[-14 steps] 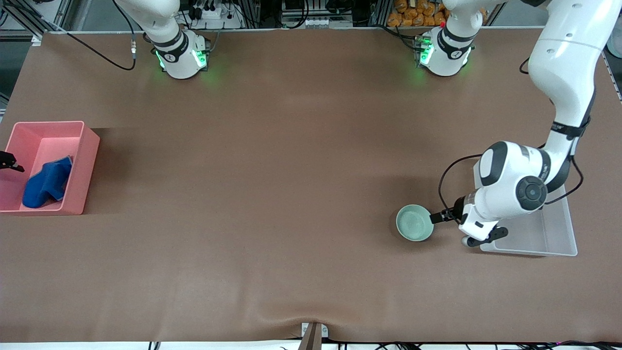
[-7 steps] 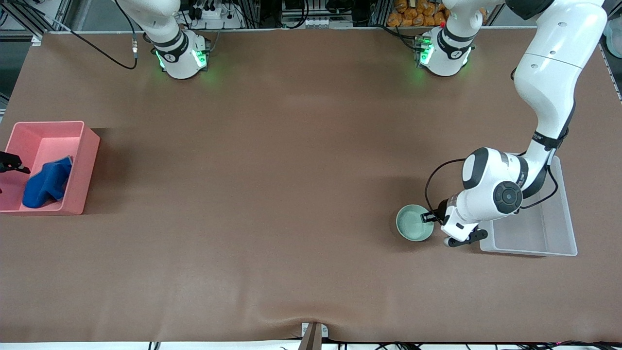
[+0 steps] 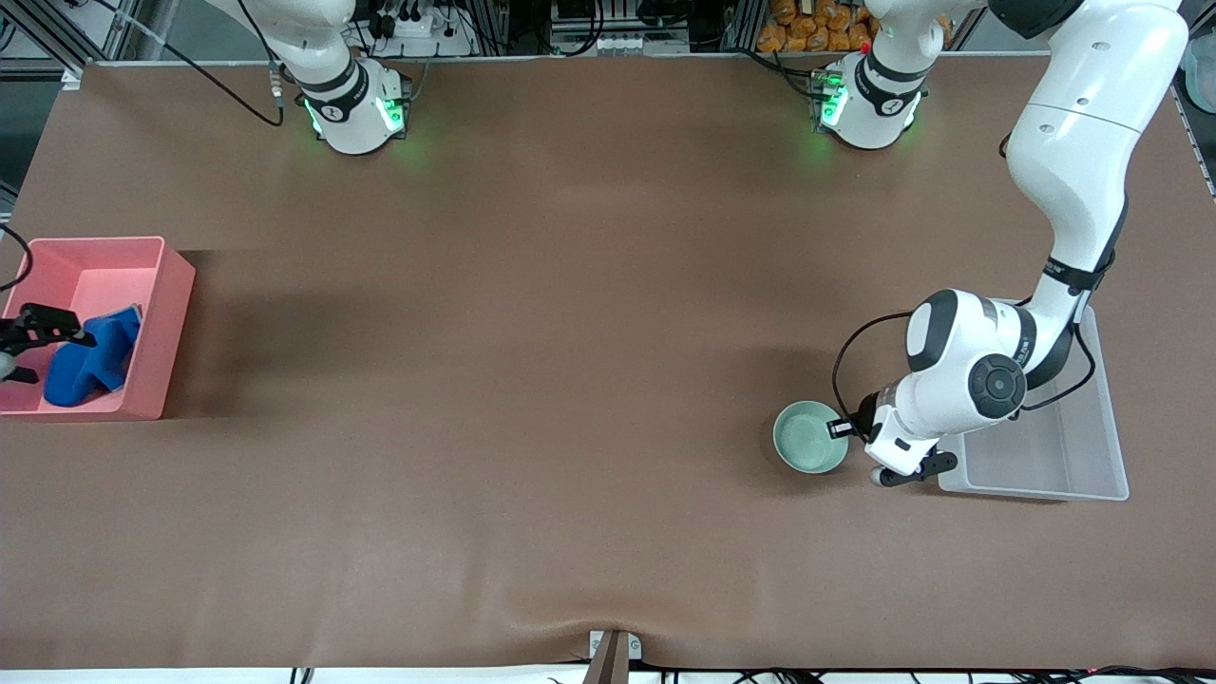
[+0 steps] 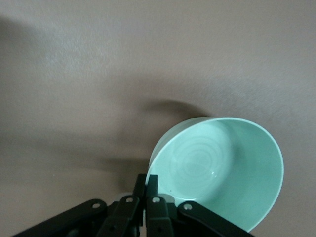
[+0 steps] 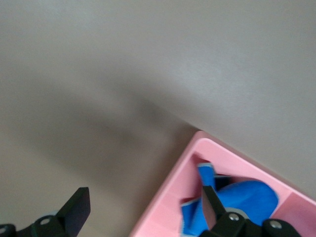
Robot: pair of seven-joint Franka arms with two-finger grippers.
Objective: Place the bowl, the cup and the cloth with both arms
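The pale green bowl (image 3: pixel 807 439) sits on the brown table beside a clear tray. My left gripper (image 3: pixel 838 428) is shut on the bowl's rim at the tray side; the left wrist view shows the gripper (image 4: pixel 149 180) pinching the rim of the bowl (image 4: pixel 222 168). The blue cloth (image 3: pixel 90 361) lies crumpled in the pink bin (image 3: pixel 171 313) at the right arm's end. My right gripper (image 3: pixel 38 328) hangs open over that bin. In the right wrist view, the gripper (image 5: pixel 145 207) straddles the bin's wall (image 5: pixel 168 197), with the cloth (image 5: pixel 242 202) by one finger. The yellow cup is out of view.
A clear plastic tray (image 3: pixel 1045 480) stands at the left arm's end, partly under the left arm's wrist. The two arm bases (image 3: pixel 356 109) glow green along the table's top edge.
My left gripper moved onto the bowl's rim and shut on it. My right gripper came farther in over the pink bin, toward the cloth.
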